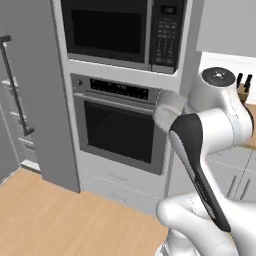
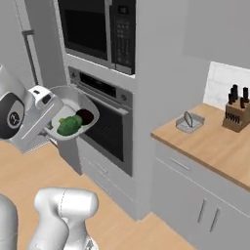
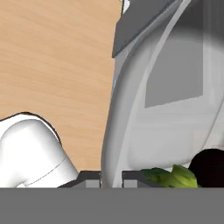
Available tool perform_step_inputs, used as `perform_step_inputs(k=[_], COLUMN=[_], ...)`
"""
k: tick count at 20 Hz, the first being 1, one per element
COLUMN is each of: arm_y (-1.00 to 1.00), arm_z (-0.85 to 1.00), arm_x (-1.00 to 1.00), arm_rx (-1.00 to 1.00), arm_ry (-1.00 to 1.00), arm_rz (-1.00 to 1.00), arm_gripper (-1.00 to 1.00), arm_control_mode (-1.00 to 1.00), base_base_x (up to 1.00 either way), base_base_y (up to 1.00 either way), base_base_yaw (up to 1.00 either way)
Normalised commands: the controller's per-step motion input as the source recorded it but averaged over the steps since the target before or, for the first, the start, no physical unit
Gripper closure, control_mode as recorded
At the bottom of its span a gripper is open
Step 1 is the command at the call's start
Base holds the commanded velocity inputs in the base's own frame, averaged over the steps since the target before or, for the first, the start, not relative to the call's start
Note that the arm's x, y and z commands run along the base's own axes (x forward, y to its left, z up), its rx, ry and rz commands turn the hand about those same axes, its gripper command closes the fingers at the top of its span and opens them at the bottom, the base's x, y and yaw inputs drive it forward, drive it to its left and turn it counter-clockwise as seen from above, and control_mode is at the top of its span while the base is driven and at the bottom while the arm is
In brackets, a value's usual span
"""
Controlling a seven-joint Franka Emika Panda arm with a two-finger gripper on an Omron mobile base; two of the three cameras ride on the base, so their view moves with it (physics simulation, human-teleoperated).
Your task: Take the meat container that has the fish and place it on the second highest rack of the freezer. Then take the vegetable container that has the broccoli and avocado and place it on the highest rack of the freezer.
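My gripper [image 2: 50, 105] is shut on the rim of the clear vegetable container [image 2: 73, 100], held in the air in front of the wall oven. Inside lie the bright green broccoli [image 2: 70, 124] and the dark avocado [image 2: 86, 116]. In the hand view the container's rim [image 3: 116, 127] runs up from between my fingertips, with the broccoli [image 3: 173, 175] and avocado [image 3: 210, 166] at the lower right. The freezer [image 1: 47, 100] stands to the left, and its dark bar handle [image 1: 15, 85] shows. Some of its racks are in view. On the counter sits a small clear tray [image 2: 189, 122] with a grey piece; whether that is the fish I cannot tell.
The black-glass wall oven [image 1: 117, 130] and a microwave [image 1: 120, 30] fill the tall column beside the freezer. The wooden counter [image 2: 215, 146] to the right carries a knife block [image 2: 237, 114]. Wooden floor [image 1: 45, 220] lies open in front of the freezer.
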Motion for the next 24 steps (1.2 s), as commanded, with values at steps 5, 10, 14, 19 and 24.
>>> perform_step_inputs(k=[5, 10, 14, 19, 24], arm_y=[0.00, 0.00, 0.00, 0.00, 0.00], arm_z=[0.00, 0.00, 0.00, 0.00, 0.00], arm_x=[0.00, 0.00, 0.00, 0.00, 0.00], arm_rx=[0.00, 0.00, 0.00, 0.00, 0.00], arm_ry=[0.00, 0.00, 0.00, 0.00, 0.00], arm_rz=[0.00, 0.00, 0.00, 0.00, 0.00], arm_gripper=[1.00, 1.00, 1.00, 1.00, 1.00], arm_control_mode=[1.00, 1.00, 1.00, 1.00, 1.00], base_base_x=[0.85, 1.00, 1.00, 1.00, 0.93], base_base_y=[1.00, 1.00, 1.00, 1.00, 0.99], base_base_yaw=[0.17, 0.13, 0.10, 0.03, -0.09])
